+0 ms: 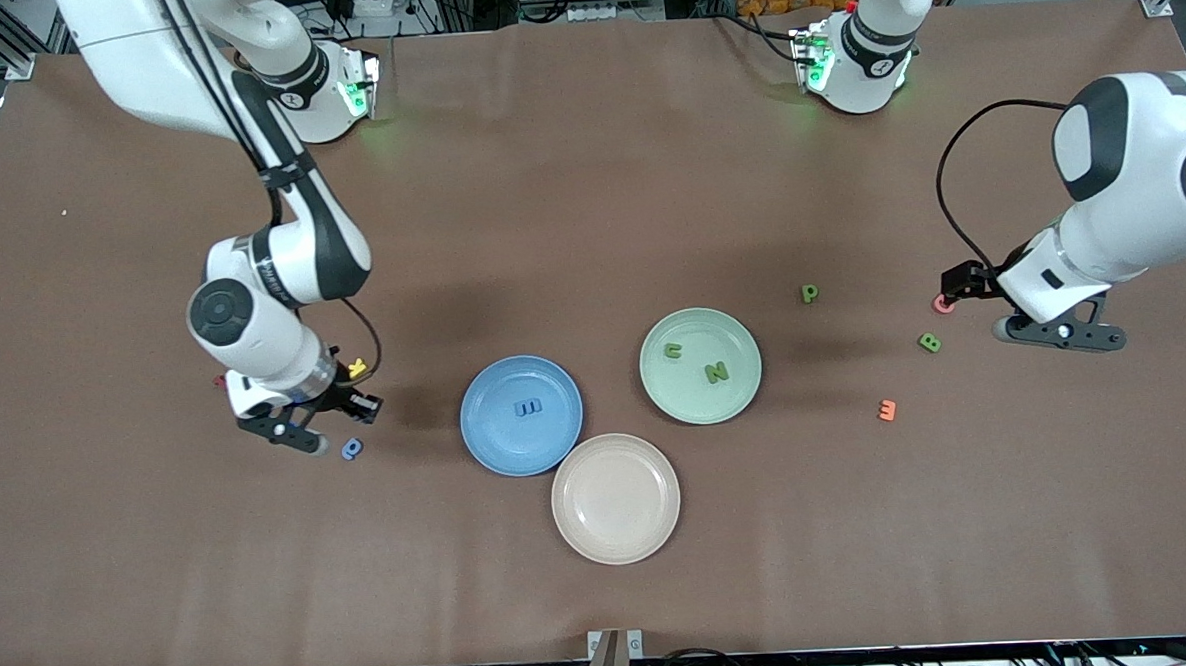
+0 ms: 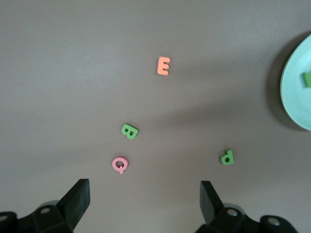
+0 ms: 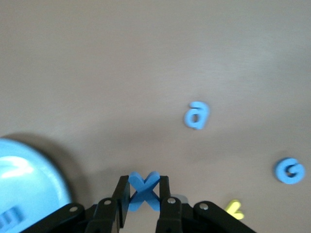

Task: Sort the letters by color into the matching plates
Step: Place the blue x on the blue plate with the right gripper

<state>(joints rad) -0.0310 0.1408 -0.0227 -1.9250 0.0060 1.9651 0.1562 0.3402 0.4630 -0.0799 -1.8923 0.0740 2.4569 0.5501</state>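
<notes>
My right gripper (image 1: 361, 407) (image 3: 144, 182) is shut on a blue X (image 3: 144, 190), low over the table beside the blue plate (image 1: 498, 447) (image 3: 29, 170), toward the right arm's end. A blue "m (image 1: 528, 408)" lies in that plate. A blue "a" (image 1: 353, 448) (image 3: 196, 115) and a blue G (image 3: 289, 171) lie on the table close by. The mint green plate (image 1: 702, 398) (image 2: 296, 97) holds a green U (image 1: 672, 350) and N (image 1: 716, 372). A green P (image 1: 809, 292) (image 2: 227, 157) and B (image 1: 930, 342) (image 2: 129, 131) lie on the table. My left gripper (image 1: 973, 284) (image 2: 145, 187) is open and empty beside them.
A beige plate (image 1: 617, 532) touches the blue plate, nearer to the front camera. A pink Q (image 1: 943, 304) (image 2: 119, 164) lies by the left gripper, an orange E (image 1: 887, 410) (image 2: 164, 65) nearer the camera. A yellow letter (image 1: 357, 366) (image 3: 235, 209) lies by the right gripper.
</notes>
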